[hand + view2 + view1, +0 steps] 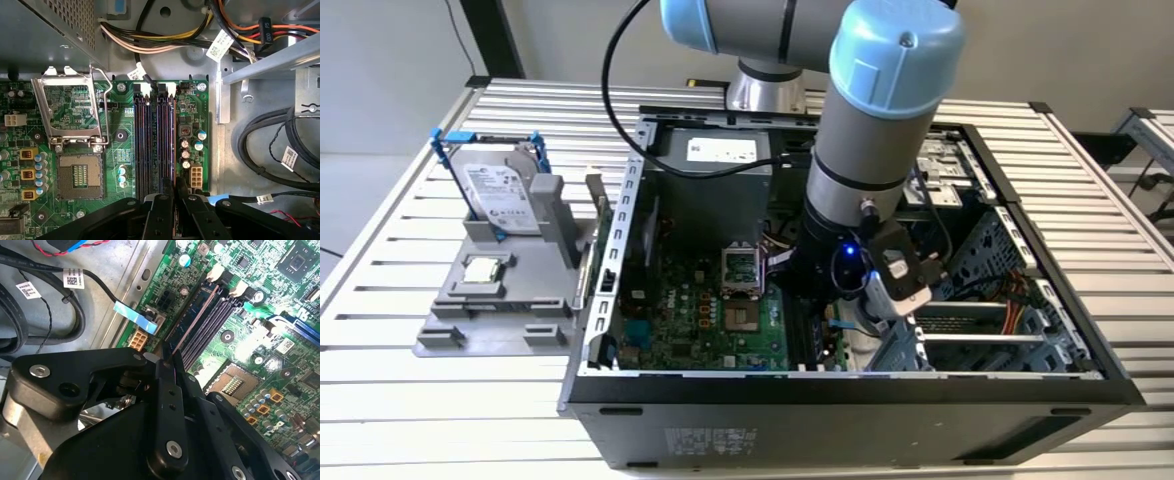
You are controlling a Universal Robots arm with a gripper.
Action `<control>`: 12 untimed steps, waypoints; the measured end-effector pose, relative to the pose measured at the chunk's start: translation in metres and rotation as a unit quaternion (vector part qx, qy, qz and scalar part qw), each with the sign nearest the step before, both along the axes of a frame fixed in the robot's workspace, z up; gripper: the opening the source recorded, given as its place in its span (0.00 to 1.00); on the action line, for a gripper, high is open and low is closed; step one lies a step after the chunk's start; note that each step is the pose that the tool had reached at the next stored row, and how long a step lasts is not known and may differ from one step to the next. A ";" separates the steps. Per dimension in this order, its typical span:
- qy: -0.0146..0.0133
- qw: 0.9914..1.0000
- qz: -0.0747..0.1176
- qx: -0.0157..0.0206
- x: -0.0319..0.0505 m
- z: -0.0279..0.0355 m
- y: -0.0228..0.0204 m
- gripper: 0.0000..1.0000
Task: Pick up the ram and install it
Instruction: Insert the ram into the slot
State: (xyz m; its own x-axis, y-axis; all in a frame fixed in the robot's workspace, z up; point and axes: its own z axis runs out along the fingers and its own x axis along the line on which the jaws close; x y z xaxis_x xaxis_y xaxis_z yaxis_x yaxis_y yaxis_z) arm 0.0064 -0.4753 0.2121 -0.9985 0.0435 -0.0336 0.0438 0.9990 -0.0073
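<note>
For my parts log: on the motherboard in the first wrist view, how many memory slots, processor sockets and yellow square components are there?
Memory slots: 4
Processor socket: 1
Yellow square components: 3
Total: 8

Robotics lab or assembly test bench: slatted aluminium-profile table, open black desktop computer case with green motherboard, grey printed parts fixture, grey-and-blue industrial robot arm, plain pale wall.

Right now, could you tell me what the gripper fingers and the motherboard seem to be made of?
The gripper fingers look like matte black metal or hard plastic, with bare screw heads. The motherboard looks like glossy green circuit laminate carrying soldered parts.
</note>
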 end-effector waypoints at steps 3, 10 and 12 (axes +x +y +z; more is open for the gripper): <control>0.000 1.000 0.000 -0.002 0.0000 -0.0003 0.0009 0.00; 0.000 1.000 0.000 -0.004 0.0000 -0.0016 0.0018 0.00; 0.000 1.000 0.000 -0.003 0.0000 -0.0017 0.0018 0.00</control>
